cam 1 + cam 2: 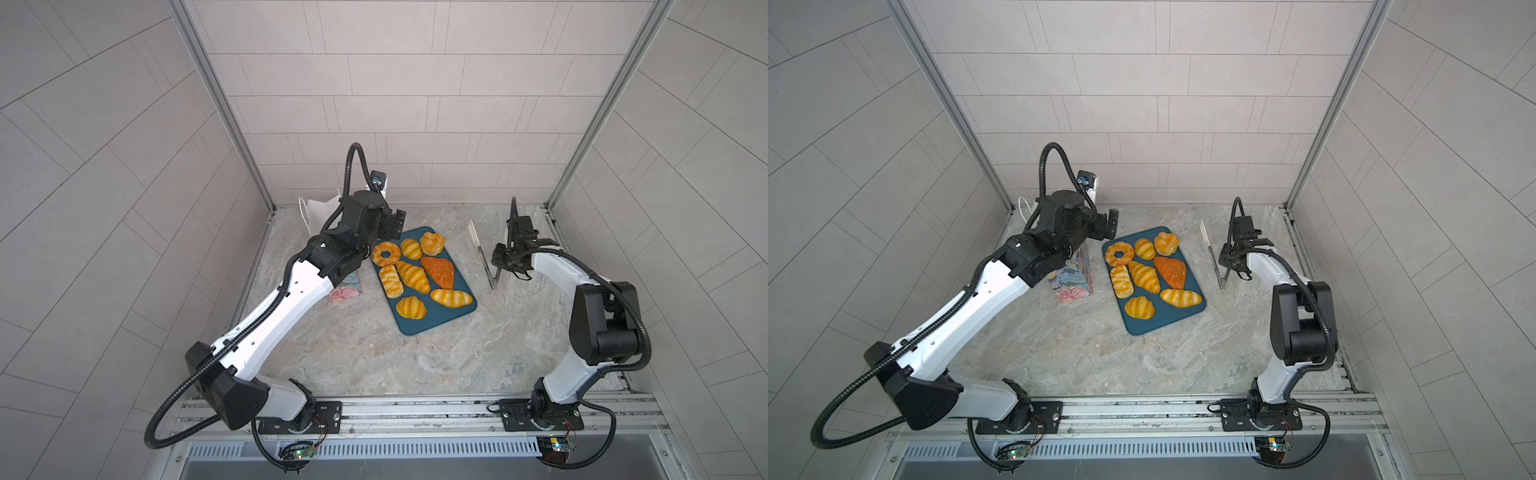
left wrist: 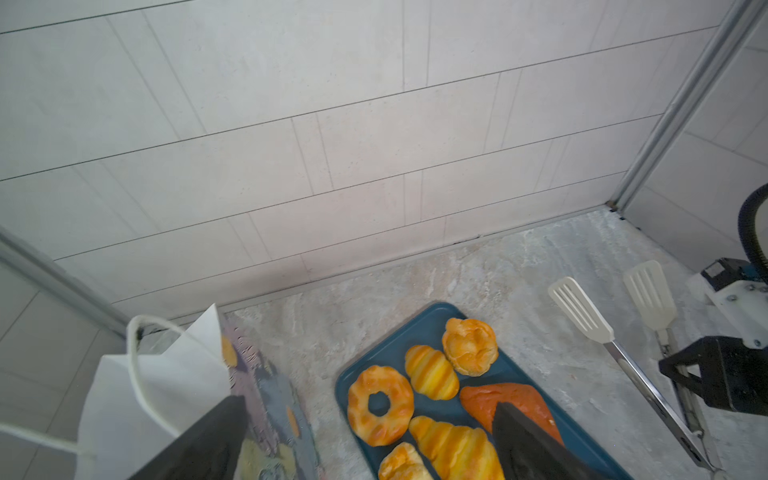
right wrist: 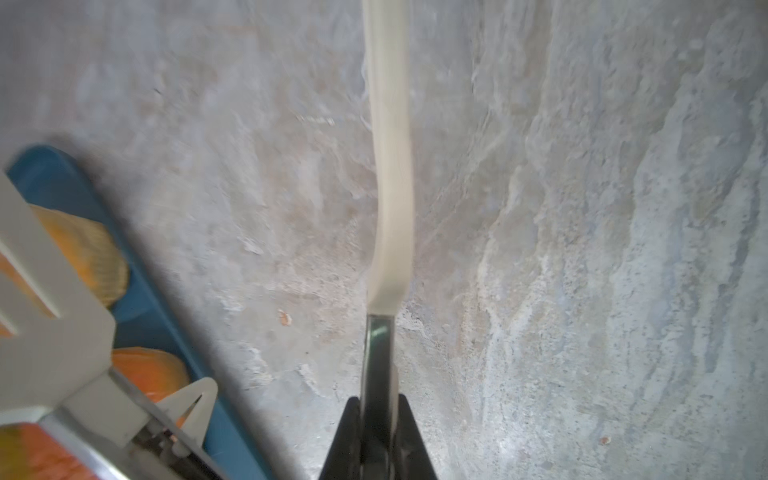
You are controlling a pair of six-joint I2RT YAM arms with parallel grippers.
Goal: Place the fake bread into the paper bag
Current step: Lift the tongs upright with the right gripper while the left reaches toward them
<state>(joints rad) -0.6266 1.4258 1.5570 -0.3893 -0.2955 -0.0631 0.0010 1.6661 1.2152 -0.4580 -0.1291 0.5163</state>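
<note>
White left arm (image 1: 299,286) outstretched, left tool (image 2: 368,402) agape | right tool (image 3: 377,401) pinches tongs (image 3: 390,166)

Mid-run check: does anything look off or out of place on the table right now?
Yes. The right pincer is shut on only one arm of the white tongs; their other arm splays free toward the tray, so squeezing them looks unlikely. The fake bread lies tidy on it; the paper bag stands upright.
</note>
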